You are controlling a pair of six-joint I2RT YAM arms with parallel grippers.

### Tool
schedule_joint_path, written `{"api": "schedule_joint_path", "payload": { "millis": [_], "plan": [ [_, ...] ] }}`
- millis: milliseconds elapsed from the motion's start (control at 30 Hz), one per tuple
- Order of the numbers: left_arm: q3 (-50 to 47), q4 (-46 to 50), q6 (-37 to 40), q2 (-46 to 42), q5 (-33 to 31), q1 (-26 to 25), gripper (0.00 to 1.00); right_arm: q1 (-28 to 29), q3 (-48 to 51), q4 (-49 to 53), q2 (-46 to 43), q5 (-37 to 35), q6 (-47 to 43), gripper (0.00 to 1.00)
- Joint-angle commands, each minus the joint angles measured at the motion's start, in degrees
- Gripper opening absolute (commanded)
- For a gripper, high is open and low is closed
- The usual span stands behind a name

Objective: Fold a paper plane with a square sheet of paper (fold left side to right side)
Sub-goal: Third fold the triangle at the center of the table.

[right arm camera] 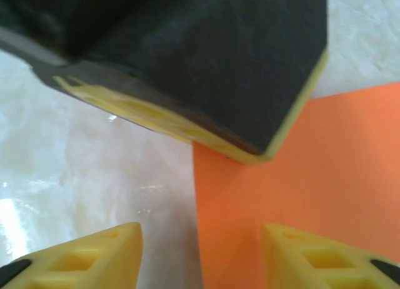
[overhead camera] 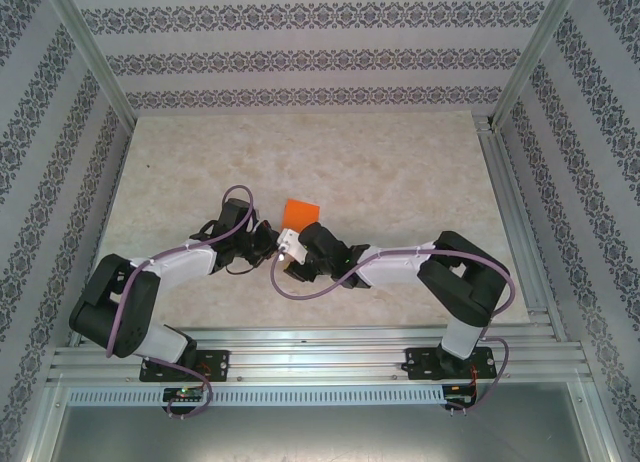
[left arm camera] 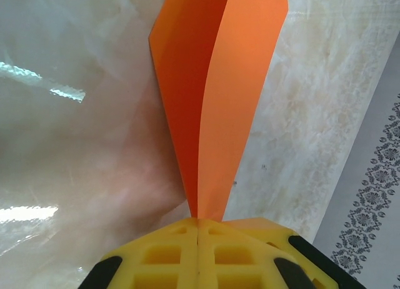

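Observation:
The square sheet of paper [left arm camera: 219, 101] is bright orange and creased down its middle, its two halves spreading away from my left gripper [left arm camera: 199, 221]. That gripper is shut on the paper's narrow end. In the top view the paper [overhead camera: 298, 214] stands just beyond the two grippers, which meet at the table's near middle. My right gripper [right arm camera: 200, 242] is open, and the paper's straight edge [right arm camera: 325, 176] lies between its yellow fingers, which stand clear of it. The left gripper's dark body [right arm camera: 187, 64] hangs close above. From above, the left gripper [overhead camera: 268, 240] sits right beside the right gripper [overhead camera: 297, 256].
The marble-look tabletop [overhead camera: 400, 172] spreads behind and to both sides of the grippers. Patterned walls [overhead camera: 300, 57] close in the back and sides. An aluminium rail [overhead camera: 515, 222] runs along the right edge.

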State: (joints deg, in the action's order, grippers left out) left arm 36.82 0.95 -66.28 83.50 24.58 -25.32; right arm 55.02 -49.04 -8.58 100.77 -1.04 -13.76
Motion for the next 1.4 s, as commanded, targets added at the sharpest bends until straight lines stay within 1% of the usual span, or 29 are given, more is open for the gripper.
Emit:
{"api": "schedule_joint_path", "payload": {
  "millis": [0,100,167,300,400,433,500,567,667,767,833,933,1000,1067,1167,1267,1367],
  "plan": [
    [1.62,-0.73,-1.23,0.91,0.71,-0.78,0.00,0.52,-1.29,0.14,1.44,-3.86,-1.50,0.48],
    [1.74,-1.21,-1.69,1.12,1.11,-0.82,0.01,0.68,-1.40,0.27,2.04,-4.26,-1.69,0.41],
    [1.82,-1.29,-1.75,1.15,1.31,-0.79,0.05,0.70,-1.34,0.55,2.31,-4.72,-1.79,0.36],
    [2.49,-1.03,-1.07,0.61,1.33,-0.81,0.17,0.65,-0.87,0.23,2.24,-5.20,-1.80,0.21],
    [3.77,-0.01,0.20,0.33,1.75,-0.84,0.31,0.61,-0.73,0.22,2.24,-5.46,-1.80,0.11],
    [4.29,0.43,0.64,0.14,1.97,-0.81,0.33,0.57,-0.62,0.23,2.24,-5.51,-1.76,0.10],
    [5.52,2.41,2.49,-0.42,1.79,-0.56,0.43,0.35,-0.15,0.06,2.11,-5.44,-1.55,0.07],
    [7.21,5.71,5.30,-1.11,1.06,0.37,0.51,0.17,0.32,0.06,1.80,-5.55,-1.51,0.06],
    [10.01,9.63,9.69,-1.89,0.71,3.29,0.55,-0.17,0.96,-0.01,1.30,-4.96,-1.36,0.08],
    [13.34,9.43,12.29,-0.13,3.38,6.05,0.55,-0.27,1.18,0.47,1.27,-4.81,-1.45,0.08],
    [15.83,8.61,13.07,2.84,5.30,6.73,0.53,-0.27,1.49,0.34,1.44,-4.86,-1.51,0.09],
    [19.98,6.50,13.61,8.52,8.02,6.71,0.46,-0.33,1.67,0.47,1.66,-5.01,-1.51,0.09],
    [21.81,4.32,13.20,11.67,7.88,6.91,0.39,-0.40,1.78,0.58,1.71,-4.98,-1.56,0.09],
    [23.45,2.21,13.15,14.51,7.97,6.78,0.37,-0.36,1.77,0.63,1.63,-4.93,-1.61,0.09],
    [27.49,2.41,14.01,21.25,10.91,6.80,0.27,-0.41,1.71,0.58,1.72,-4.86,-1.60,0.09],
    [29.05,0.16,13.81,26.35,11.30,6.89,0.24,-0.46,1.57,0.68,1.80,-4.93,-1.64,0.10],
    [31.98,1.70,15.66,30.59,11.12,6.80,0.22,-0.45,1.50,0.72,1.71,-4.79,-1.71,0.12]
  ]
}}
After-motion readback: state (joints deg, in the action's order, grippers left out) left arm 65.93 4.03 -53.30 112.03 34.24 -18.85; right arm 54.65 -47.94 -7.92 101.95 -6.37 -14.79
